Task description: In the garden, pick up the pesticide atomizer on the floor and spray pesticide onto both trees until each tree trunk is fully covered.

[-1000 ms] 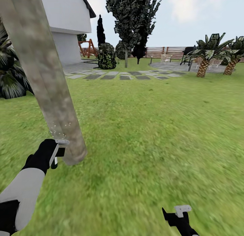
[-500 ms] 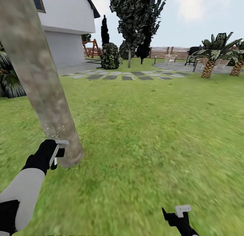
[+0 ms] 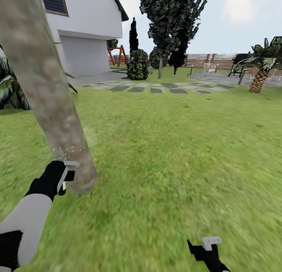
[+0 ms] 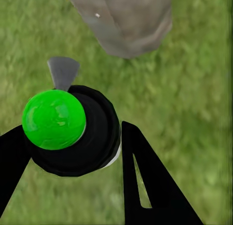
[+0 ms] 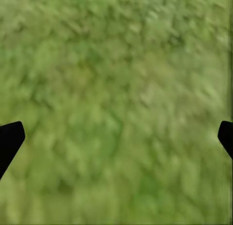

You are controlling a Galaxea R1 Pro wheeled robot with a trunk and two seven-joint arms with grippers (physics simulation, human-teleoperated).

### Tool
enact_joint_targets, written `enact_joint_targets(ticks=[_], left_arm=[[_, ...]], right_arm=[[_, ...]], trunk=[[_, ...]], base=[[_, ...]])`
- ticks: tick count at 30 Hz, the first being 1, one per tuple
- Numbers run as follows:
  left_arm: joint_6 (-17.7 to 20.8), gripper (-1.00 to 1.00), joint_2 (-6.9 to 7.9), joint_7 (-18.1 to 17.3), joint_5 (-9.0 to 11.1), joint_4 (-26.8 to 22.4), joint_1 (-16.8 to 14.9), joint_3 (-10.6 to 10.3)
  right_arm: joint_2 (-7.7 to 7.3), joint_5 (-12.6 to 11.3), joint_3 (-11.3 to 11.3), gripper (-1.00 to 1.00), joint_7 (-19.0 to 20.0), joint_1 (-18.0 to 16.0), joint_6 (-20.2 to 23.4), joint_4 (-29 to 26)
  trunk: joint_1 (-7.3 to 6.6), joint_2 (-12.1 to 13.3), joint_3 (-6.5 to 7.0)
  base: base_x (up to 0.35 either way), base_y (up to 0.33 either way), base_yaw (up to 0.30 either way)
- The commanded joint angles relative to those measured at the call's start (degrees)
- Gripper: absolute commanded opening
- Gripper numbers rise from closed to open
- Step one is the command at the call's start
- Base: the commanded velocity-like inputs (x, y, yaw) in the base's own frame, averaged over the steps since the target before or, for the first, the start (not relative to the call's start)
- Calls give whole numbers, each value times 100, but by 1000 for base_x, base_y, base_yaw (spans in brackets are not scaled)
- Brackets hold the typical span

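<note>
The left gripper has its black wedge-shaped fingers clamped around the pesticide atomizer, a round black bottle with a glossy bright-green ball cap and a little grey trigger tab sticking out toward the trunk. In the head view the left gripper sits low, just beside the base of the tree trunk, with the atomizer's pale nozzle almost touching the bark. That trunk is a thick, smooth cylinder, mottled grey-tan-brown and leaning a bit in the frame, with a faint sprinkle of white specks just above the nozzle. From the wrist camera the tree trunk meets blurry grass. The right gripper hangs low over the lawn, and its black fingertips sit wide apart with nothing but fuzzy green turf between them. Farther back there's a white house, flat grey stepping stones, a slatted wooden fence and a scaly-trunked palm.
</note>
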Motion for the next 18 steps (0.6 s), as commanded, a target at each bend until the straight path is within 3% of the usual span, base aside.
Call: enact_joint_targets(ticks=[1,4,9,12,18], left_arm=[[25,-100,-3,1,-22,0,-4,12],[25,-100,-3,0,-23,7,-4,17],[-1,-100,8,4,-7,4,34,34],[-34,-100,41,19,14,12,302,68],[-45,-100,7,29,41,27,460,97]], right_arm=[[-2,-62,36,100,34,-3,-15,5],[-2,-62,36,100,34,-3,-15,5],[-2,-62,36,100,34,-3,-15,5],[-2,-62,36,100,34,-3,-15,5],[-2,-62,36,100,34,-3,-15,5]], trunk=[[1,-2,-5],[1,-2,-5],[1,-2,-5],[1,-2,-5],[1,-2,-5]], base=[[132,-246,1],[38,-267,26],[3,-274,226],[35,-271,275],[224,-151,133]])
